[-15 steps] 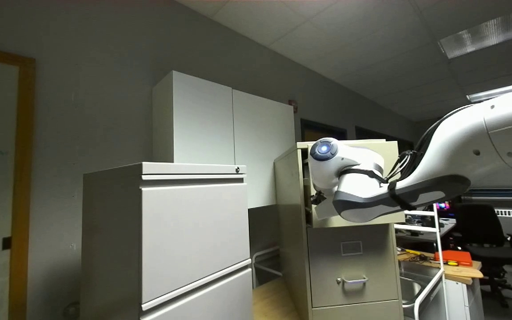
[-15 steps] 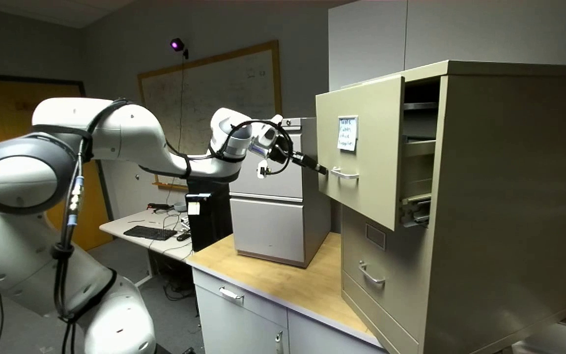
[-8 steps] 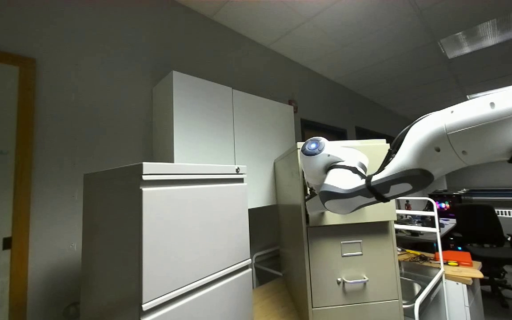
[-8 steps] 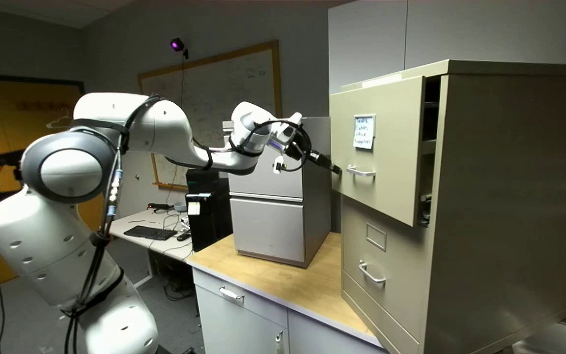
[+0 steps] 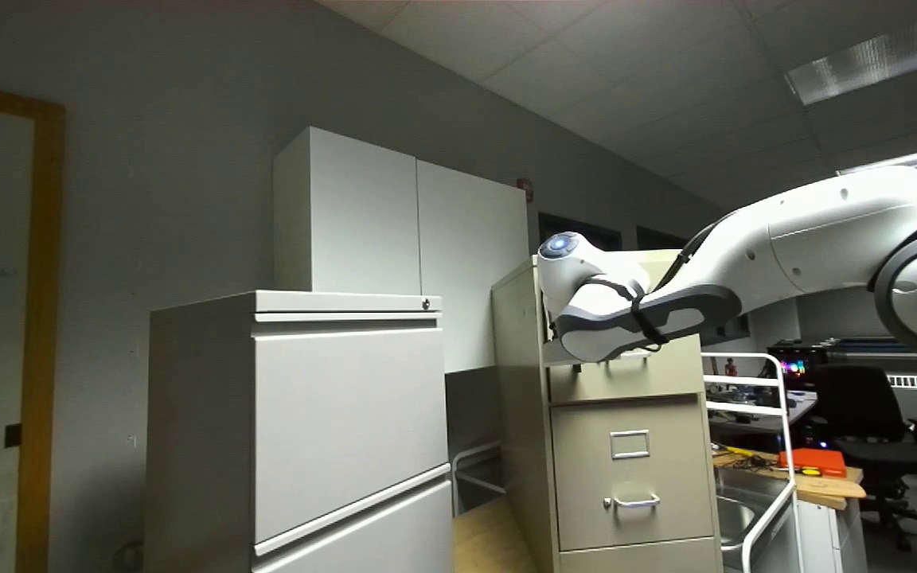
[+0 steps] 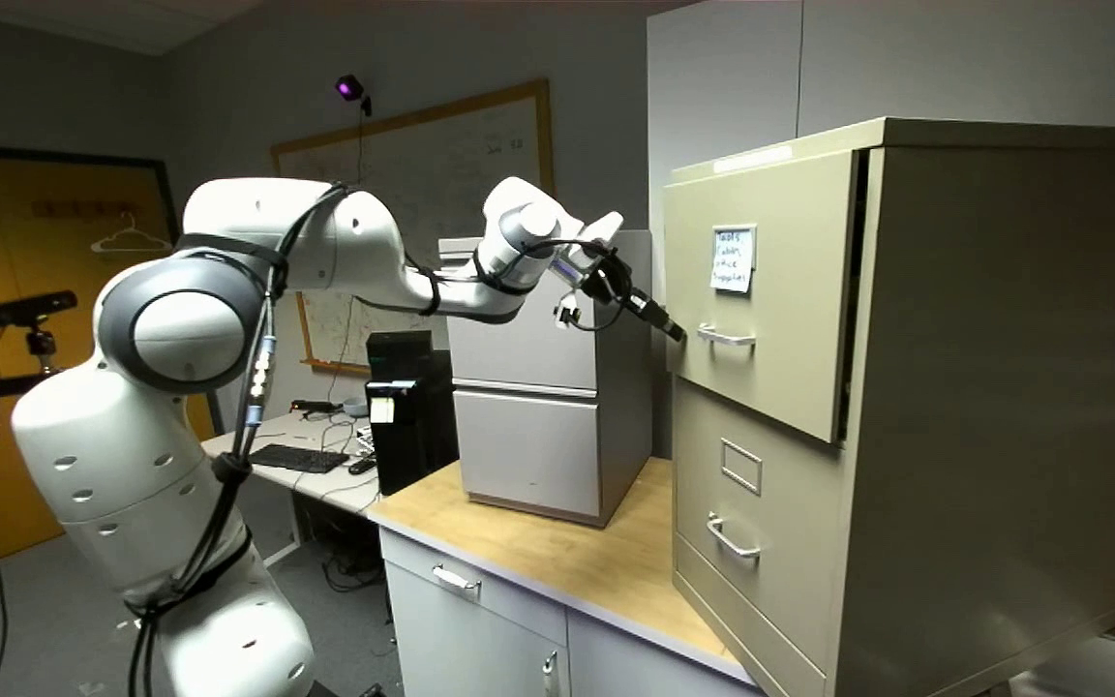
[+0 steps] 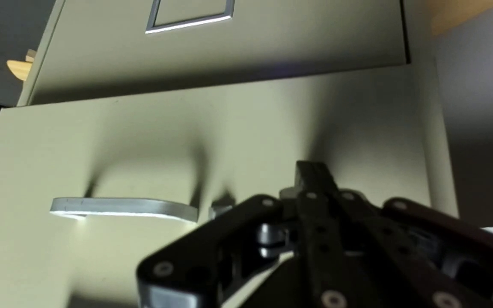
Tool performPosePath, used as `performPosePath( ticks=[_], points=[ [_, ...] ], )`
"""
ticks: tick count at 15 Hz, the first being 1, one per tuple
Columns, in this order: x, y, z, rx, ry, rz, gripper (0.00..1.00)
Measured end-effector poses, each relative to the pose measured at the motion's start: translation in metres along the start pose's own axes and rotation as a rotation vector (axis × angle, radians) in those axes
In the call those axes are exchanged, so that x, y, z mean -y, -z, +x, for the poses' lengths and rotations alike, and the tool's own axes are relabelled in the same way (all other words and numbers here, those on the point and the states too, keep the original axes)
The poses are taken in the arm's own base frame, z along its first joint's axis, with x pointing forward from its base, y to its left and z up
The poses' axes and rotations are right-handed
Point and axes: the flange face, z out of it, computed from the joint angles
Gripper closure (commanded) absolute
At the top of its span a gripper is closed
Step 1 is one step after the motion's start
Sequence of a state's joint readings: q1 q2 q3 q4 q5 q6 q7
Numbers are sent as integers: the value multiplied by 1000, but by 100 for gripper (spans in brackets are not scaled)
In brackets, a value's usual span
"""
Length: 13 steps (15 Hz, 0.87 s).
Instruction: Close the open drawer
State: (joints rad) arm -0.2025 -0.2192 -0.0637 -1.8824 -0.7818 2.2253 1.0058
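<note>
The top drawer (image 6: 795, 290) of the tall beige filing cabinet (image 6: 1012, 387) stands slightly out from the frame, with a narrow dark gap along its side. Its wide front bears a white paper sheet (image 6: 733, 259) and a metal handle (image 6: 727, 337). In an exterior view the arm hides much of the drawer front (image 5: 626, 383). My gripper (image 6: 678, 333) is shut and empty, its fingertips at the drawer front beside the handle, near the side edge. In the wrist view the closed fingertips (image 7: 313, 169) point at the drawer front (image 7: 250, 124), with the handle (image 7: 126, 207) to their left.
A lower beige drawer (image 6: 790, 513) with its own handle sits shut beneath. A pale grey cabinet (image 6: 528, 450) stands beside on the wooden counter (image 6: 538, 542). White wall cabinets (image 5: 363, 215) hang behind. A white metal rack (image 5: 785, 398) stands beside the beige cabinet.
The drawer has slid inward, and its side opening has shrunk from wide to a thin gap. My arm and shut gripper have moved toward the cabinet along with it.
</note>
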Motion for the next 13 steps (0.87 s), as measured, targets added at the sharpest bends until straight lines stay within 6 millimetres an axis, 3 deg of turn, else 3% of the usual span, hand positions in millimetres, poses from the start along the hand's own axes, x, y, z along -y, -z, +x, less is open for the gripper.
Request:
performPosePath(
  ticks=[13],
  points=[
    [0, -38, 31, 184, -60, 13, 100]
  ],
)
